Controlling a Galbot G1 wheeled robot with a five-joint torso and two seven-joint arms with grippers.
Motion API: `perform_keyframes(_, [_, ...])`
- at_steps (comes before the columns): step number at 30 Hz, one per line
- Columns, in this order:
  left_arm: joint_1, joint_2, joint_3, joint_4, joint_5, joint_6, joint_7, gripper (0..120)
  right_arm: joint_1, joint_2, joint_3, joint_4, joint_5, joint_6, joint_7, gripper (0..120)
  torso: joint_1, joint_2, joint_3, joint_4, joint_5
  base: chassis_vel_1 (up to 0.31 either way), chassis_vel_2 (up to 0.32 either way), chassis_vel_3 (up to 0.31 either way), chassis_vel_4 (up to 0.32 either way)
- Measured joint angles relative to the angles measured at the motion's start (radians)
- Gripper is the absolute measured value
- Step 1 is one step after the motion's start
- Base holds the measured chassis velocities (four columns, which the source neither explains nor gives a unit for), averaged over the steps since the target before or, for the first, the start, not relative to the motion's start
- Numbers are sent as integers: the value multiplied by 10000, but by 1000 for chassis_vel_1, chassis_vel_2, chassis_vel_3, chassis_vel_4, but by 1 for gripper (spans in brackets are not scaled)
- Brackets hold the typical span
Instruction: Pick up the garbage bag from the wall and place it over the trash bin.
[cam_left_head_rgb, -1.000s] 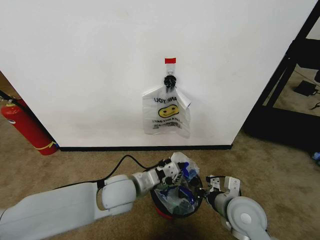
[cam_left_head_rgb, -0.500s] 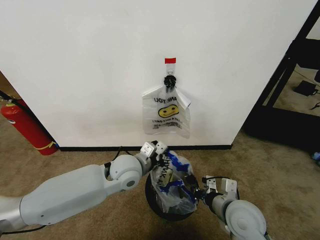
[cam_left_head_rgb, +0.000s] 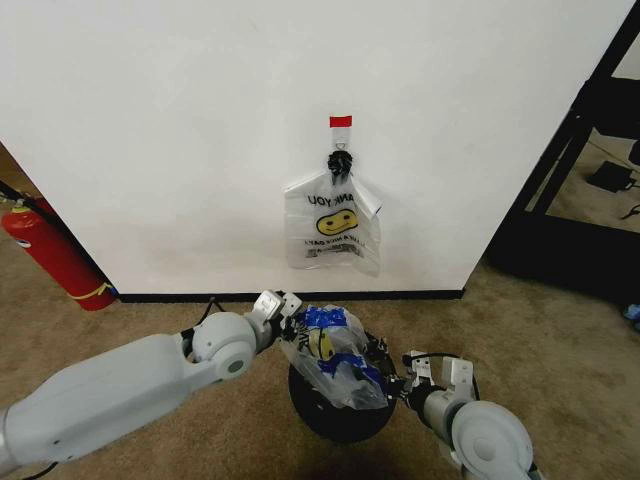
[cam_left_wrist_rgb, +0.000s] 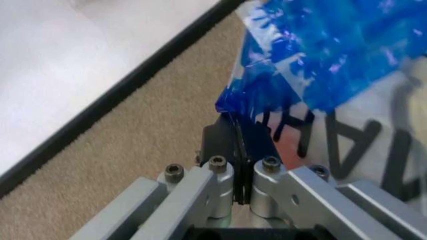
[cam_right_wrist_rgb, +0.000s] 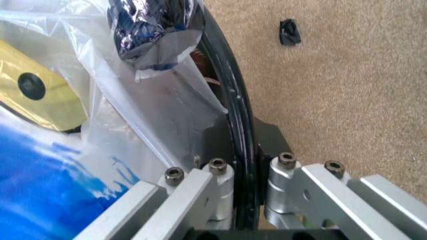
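Left gripper (cam_left_head_rgb: 283, 304), pinched shut on the garbage bag (cam_left_head_rgb: 335, 355), holds it above the trash bin (cam_left_head_rgb: 338, 420). Right gripper (cam_right_wrist_rgb: 245, 165) apparently clamps bag to the bin's rim. Recommend spreading the mouth evenly outward.

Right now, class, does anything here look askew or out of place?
Yes: the bag sits bunched over the bin's back side, pinched by the left gripper, not spread round the rim. The right gripper straddles the rim.
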Motion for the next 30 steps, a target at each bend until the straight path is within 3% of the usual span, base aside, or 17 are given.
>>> perform_keyframes(3, [507,138,-482,-397,21,171,-87,0,-3,50,14,-109,-98,1,-55,1,0,0,0,0,1,0,0,0,0])
perform_keyframes(9, [1113,324,-1204,-940,88,394,-127,13,31,127,1,-218,-141,6,-79,1,0,0,0,-1,2,0,0,0,0])
perform_keyframes(12, [1761,590,-2022,-1510,214,542,-140,28,116,227,-25,-276,-122,7,-83,1,0,0,0,0,1,0,0,0,0])
perform_keyframes(13, [2435,869,-2881,-1979,314,575,-121,36,191,304,-19,-297,78,12,-13,1,0,0,0,-4,0,0,0,0,0])
perform_keyframes(15, [2670,954,-3203,-2134,351,578,-114,36,228,319,-35,-314,154,12,25,1,0,0,0,-4,-2,0,0,0,0])
perform_keyframes(16, [3449,1304,-4277,-2736,450,578,-93,45,305,365,-88,-367,324,12,113,1,-1,0,-1,11,4,0,0,0,0])
perform_keyframes(18, [3792,1459,-4868,-3130,391,579,-99,53,264,437,-28,-411,398,12,136,1,-1,0,-1,8,0,0,0,0,0])
perform_keyframes(21, [3918,1514,-5222,-3452,354,482,-284,63,215,527,105,-501,399,12,158,1,0,0,0,-5,0,0,0,0,0])
perform_keyframes(22, [3918,1514,-5222,-3452,354,482,-284,63,215,527,105,-501,399,12,158,1,0,0,0,-5,0,0,0,0,0])
perform_keyframes(28, [3890,1641,-5611,-4157,312,195,-605,90,283,615,136,-715,389,12,255,1,0,0,0,0,0,0,0,0,0])
perform_keyframes(30, [3906,1667,-5615,-4202,320,194,-603,91,287,615,139,-721,390,12,262,1,0,0,0,-1,0,0,0,0,0])
